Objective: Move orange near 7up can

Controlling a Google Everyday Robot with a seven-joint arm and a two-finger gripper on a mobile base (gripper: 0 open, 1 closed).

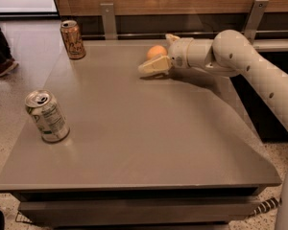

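Presently pincer (154, 54) at orange (159, 50), far tabletop (144, 128).

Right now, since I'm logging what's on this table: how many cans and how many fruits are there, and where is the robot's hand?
Cans: 2, the 7up can and the orange-brown can
Fruit: 1, the orange
Total: 3
The hand is right at the orange, toward the far edge of the table.
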